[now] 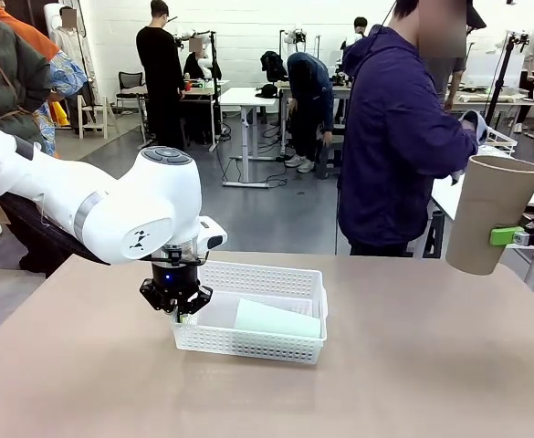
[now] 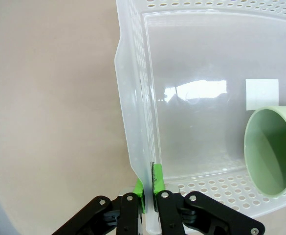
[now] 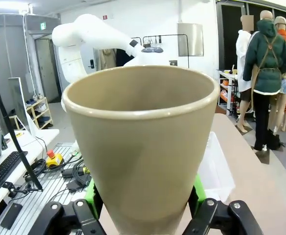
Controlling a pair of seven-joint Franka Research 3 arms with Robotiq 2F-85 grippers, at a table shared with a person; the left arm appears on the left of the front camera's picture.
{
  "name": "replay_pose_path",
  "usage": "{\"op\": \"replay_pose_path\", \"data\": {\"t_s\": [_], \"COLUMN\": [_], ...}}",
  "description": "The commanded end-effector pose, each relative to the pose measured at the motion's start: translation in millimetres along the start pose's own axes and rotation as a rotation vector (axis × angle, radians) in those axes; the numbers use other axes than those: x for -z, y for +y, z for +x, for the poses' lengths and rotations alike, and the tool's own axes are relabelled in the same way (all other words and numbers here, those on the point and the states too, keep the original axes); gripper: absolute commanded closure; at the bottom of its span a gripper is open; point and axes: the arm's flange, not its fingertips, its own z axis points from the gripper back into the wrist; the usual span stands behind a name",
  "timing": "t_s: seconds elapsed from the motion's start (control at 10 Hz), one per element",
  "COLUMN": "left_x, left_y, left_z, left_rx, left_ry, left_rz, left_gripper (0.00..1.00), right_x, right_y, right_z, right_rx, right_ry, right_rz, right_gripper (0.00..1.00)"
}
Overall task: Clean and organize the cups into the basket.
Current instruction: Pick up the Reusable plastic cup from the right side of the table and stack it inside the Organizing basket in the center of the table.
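The left gripper is standing low over the light brown table and is pinching the left short wall of the shallow rectangular white plastic basket with perforated sides. In the left wrist view its green pads are pressing on both faces of this wall, one finger outside and one inside, so the jaws are closed on the basket. The basket is sitting flat on the table, a little left of the middle. Inside it, the pale mint green tapered cup is lying on its side in the right part, with its open mouth facing toward the left gripper and its narrow end pointing toward the right wall. The right gripper is staying at the right edge of the front view, raised above the table level, and is gripping the tall tan kraft-brown tapered cup near its lower part, with a green pad on each side. The tan cup is standing with its mouth up, slightly leaning, well apart from the basket. A person in a dark blue hooded jacket is standing at the far side of the table, just behind the tan cup.
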Motion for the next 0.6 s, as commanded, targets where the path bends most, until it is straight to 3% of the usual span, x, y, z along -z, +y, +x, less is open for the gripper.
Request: {"op": "replay_pose_path", "data": {"t_s": [0.0,0.2,0.3,0.5], "left_x": [2,2,2,2], "left_y": [0,0,0,0], "left_z": [-1,-1,-1,-1], "left_rx": [0.014,0.014,0.014,0.014], "left_ry": [-0.002,-0.002,-0.002,-0.002], "left_rz": [0.007,0.007,0.007,0.007], "left_gripper": [1.00,1.00,1.00,1.00], "right_x": [3,3,1,81], "right_y": [-1,-1,-1,-21], "right_z": [-2,-2,-2,52], "right_rx": [-0.010,-0.010,0.005,0.030], "right_ry": [-0.012,-0.012,-0.004,0.280], "right_rz": [0.021,0.021,0.006,-0.011], "right_gripper": [1.00,1.00,0.18,0.18]}}
